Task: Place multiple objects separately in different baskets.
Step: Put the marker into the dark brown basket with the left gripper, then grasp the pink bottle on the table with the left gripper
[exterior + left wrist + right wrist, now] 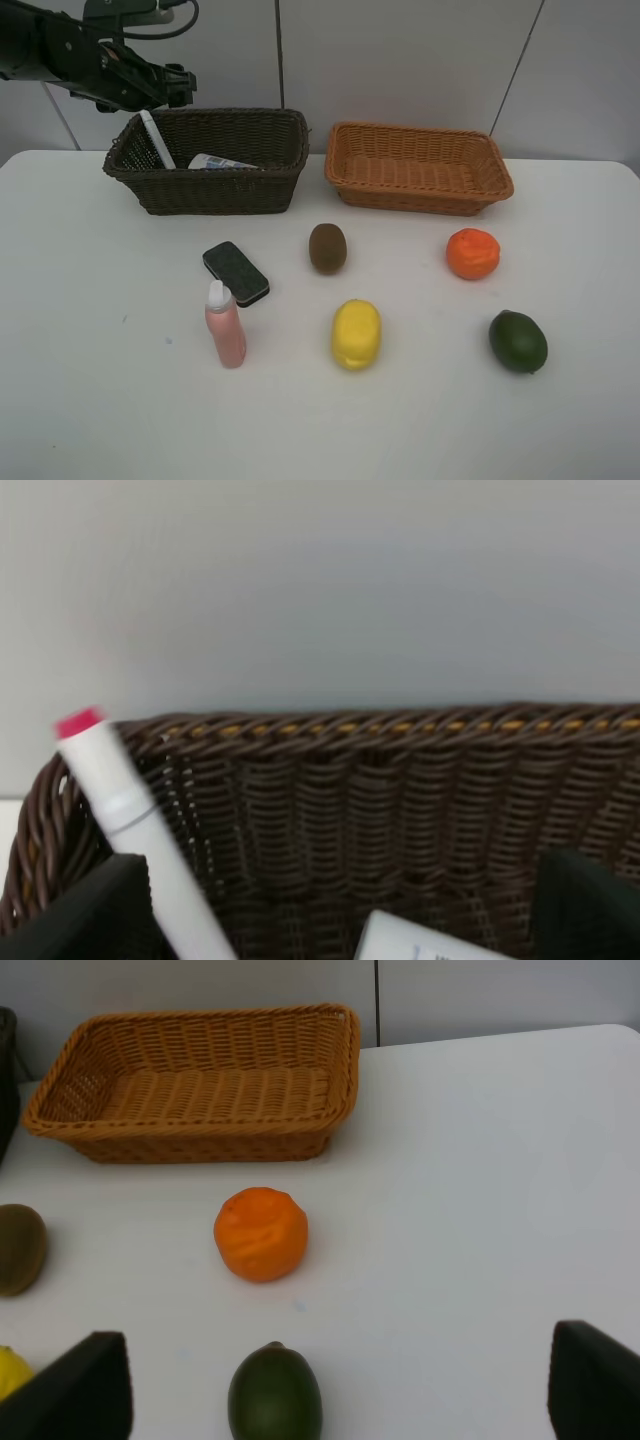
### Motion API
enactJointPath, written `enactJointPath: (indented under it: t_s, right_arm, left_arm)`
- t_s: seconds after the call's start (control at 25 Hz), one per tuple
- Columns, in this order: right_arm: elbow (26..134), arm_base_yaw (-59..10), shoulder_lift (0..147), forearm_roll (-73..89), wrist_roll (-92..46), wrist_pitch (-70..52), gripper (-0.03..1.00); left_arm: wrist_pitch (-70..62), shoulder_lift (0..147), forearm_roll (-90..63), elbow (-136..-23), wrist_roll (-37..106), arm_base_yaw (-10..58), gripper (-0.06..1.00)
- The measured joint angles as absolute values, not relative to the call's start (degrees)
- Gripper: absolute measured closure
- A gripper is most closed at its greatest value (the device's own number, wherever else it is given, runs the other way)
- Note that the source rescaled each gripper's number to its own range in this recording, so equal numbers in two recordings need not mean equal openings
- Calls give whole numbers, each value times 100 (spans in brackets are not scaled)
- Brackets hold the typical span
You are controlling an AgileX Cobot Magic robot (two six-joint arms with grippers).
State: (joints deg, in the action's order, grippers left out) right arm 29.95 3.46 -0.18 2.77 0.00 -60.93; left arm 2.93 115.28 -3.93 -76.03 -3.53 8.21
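The white marker with pink tip (140, 840) leans upright against the end wall of the dark brown woven wicker basket (215, 185), which sits near the desk's (90, 400) far left corner. A white item with blue print (222, 161) lies beside it in the basket. My left tool (335, 910) hangs over them, spread and pinching nothing. My right tool (340, 1390) is spread too.

I judge the small pink bottle (227, 330), standing towards the near edge, to be light, smooth and tippy, so I'd grip its body low. The black eraser block (236, 273) looks flat and grippy, best pinched across its narrow width.
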Motion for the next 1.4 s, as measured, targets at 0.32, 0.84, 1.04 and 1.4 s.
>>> enactJointPath:
  t_s: [0.32,0.84,1.04,1.4]
  right_arm:
    - [2995,346,-18,277,0,-6093,1]
    - [2995,346,-18,277,0,-6093,1]
    - [2995,346,-18,277,0,-6093,1]
    - [2995,346,-18,277,0,-6093,1]
  left_arm:
    - [-1764,10927,-565,-7603,-490,934,-5]
    - [-6567,10209,-1015,-7621,-981,960,-5]
    - [-6878,10100,-1025,-7564,-1062,1251,-5]
    - [-6878,9358,-1068,-6857,-1476,2694,-5]
